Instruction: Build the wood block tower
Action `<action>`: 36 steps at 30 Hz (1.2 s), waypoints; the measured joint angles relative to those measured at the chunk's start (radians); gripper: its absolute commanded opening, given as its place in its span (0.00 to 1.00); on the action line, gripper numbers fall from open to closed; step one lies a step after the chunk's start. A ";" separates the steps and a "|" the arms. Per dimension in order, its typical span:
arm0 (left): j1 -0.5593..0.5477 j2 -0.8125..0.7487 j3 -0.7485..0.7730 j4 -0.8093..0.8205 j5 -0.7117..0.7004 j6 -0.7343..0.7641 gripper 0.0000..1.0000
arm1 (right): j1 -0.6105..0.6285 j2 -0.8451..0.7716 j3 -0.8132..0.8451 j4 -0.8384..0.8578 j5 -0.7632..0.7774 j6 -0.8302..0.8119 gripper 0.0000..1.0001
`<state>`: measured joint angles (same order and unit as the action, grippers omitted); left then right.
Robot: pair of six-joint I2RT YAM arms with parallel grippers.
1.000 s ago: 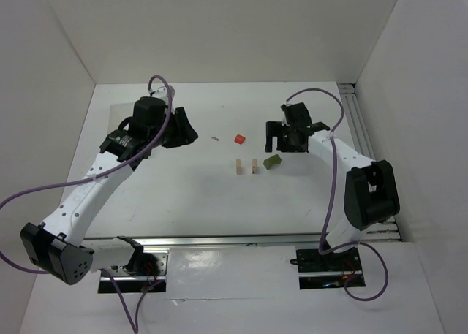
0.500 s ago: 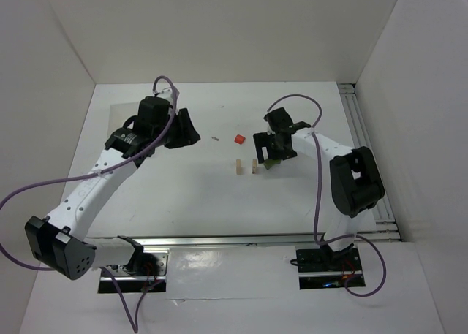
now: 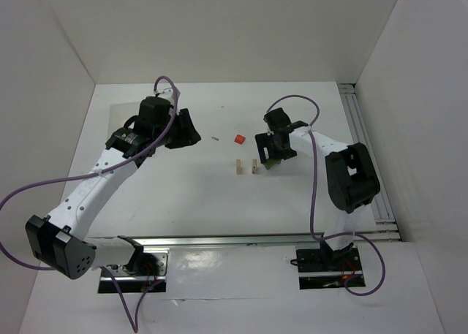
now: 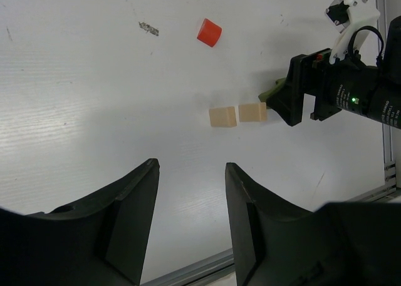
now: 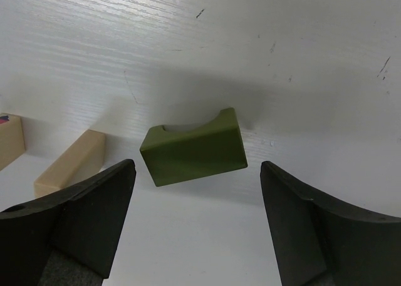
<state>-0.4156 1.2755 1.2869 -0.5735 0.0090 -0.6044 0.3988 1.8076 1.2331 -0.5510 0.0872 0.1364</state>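
Note:
The blocks lie apart on the white table (image 3: 168,202), none stacked. A red block (image 3: 239,139) sits at the back. Two pale tan blocks (image 3: 238,167) (image 3: 254,166) stand side by side in the middle. Just right of them is the dark green block (image 5: 194,147), notched on one face and lying flat. My right gripper (image 5: 197,167) is open and low over it, a finger on either side and neither touching. My left gripper (image 4: 192,167) hangs open and empty, well to the left and up from the blocks (image 3: 183,129).
A small dark scrap (image 3: 214,138) lies left of the red block. A metal rail (image 3: 362,144) runs along the table's right edge and another (image 3: 241,240) along the near edge. White walls close in the back and both sides.
My right gripper has come down over the green block to straddle it. The left arm shifted slightly and then held still.

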 measured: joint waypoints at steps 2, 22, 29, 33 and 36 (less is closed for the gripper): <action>0.000 0.000 0.000 0.000 0.000 0.000 0.59 | -0.002 0.001 0.000 0.003 0.000 -0.003 0.87; 0.000 0.018 0.000 -0.002 0.000 0.000 0.59 | -0.007 0.054 0.007 0.019 -0.023 -0.026 0.54; 0.000 0.021 0.000 -0.002 0.001 0.000 0.59 | -0.007 0.049 0.008 0.026 -0.003 -0.013 0.48; 0.000 0.021 0.000 -0.002 0.001 0.000 0.59 | -0.007 0.014 0.009 0.019 0.011 0.026 0.47; 0.000 0.021 0.000 -0.002 0.001 0.000 0.59 | -0.007 -0.022 0.011 0.008 0.018 0.066 0.47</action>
<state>-0.4156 1.2964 1.2869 -0.5751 0.0097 -0.6041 0.3920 1.7859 1.2438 -0.5426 0.1051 0.2024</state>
